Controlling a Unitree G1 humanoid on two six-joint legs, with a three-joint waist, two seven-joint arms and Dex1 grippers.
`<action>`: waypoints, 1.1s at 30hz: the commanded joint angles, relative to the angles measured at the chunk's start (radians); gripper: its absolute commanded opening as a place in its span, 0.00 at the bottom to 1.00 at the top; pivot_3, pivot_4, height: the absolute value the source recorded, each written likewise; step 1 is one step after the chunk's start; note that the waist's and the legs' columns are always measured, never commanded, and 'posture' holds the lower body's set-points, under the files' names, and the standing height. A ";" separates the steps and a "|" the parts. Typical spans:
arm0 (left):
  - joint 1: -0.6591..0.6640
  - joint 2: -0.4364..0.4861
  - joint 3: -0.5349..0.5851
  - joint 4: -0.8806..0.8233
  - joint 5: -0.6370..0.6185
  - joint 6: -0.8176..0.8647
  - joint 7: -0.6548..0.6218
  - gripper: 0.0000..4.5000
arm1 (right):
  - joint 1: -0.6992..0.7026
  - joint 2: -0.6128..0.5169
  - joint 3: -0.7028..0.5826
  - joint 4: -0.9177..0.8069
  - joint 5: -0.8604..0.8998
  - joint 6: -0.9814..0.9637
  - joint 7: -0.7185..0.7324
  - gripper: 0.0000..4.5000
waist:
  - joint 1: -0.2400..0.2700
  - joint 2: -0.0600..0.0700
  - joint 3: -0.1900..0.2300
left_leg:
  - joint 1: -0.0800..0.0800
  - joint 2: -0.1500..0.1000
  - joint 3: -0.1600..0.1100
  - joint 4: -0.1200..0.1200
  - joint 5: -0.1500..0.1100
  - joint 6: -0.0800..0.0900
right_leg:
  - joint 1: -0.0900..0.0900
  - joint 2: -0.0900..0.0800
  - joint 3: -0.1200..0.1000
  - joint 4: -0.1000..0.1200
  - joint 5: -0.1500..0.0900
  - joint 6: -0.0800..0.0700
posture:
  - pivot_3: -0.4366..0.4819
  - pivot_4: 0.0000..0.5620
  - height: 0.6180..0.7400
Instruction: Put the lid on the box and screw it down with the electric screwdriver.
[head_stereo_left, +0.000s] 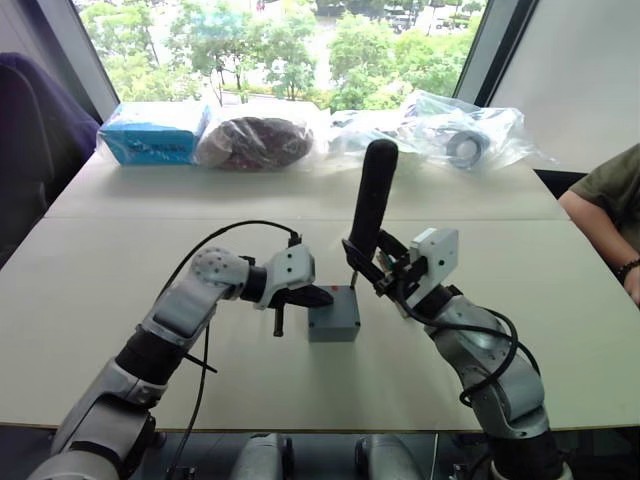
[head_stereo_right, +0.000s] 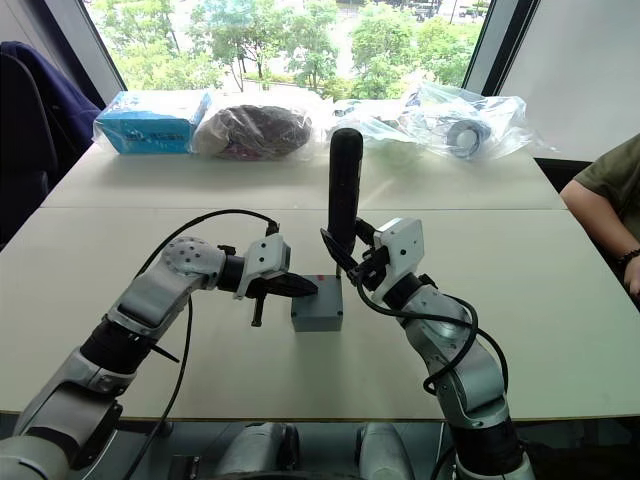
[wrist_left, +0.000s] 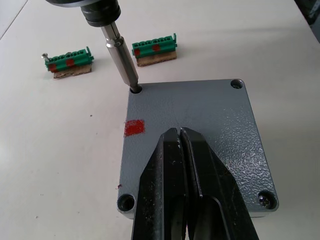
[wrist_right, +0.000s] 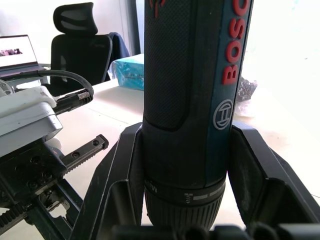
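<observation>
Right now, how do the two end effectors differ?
1. The left end effector is shut and holds nothing; the right end effector is shut on the electric screwdriver.
2. The left end effector's tips rest over the lid, seemingly pressing it; the right end effector holds the electric screwdriver upright, bit in a corner hole.
Both are at the box.

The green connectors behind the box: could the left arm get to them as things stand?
Probably not right away. The left gripper is shut, pressing on the lid, and the electric screwdriver stands between it and the green connectors.
</observation>
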 joint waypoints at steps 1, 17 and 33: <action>0.033 0.018 -0.055 0.027 0.044 0.035 -0.008 0.00 | 0.075 -0.009 0.013 0.149 -0.034 0.091 -0.021 0.39 | 0.000 0.000 -0.002 | 0.000 0.000 0.000 0.000 0.000 0.000 | 0.000 0.000 0.000 0.000 0.000 0.000 | 0.48 0.27 1.00; 0.033 0.018 -0.057 0.027 0.050 0.035 -0.007 0.00 | 0.096 -0.023 0.031 0.209 -0.070 0.064 -0.003 0.39 | -0.001 0.000 -0.005 | 0.001 0.000 0.000 -0.002 -0.001 -0.001 | 0.001 0.000 0.000 -0.001 -0.001 -0.001 | 0.48 0.27 1.00; 0.033 0.015 -0.056 0.027 0.051 0.038 -0.005 0.00 | 0.087 -0.021 0.017 0.190 -0.047 0.062 0.005 0.39 | -0.001 0.000 -0.005 | 0.001 0.000 -0.001 -0.005 -0.001 -0.001 | 0.003 0.000 -0.001 -0.009 -0.001 -0.002 | 0.48 0.27 1.00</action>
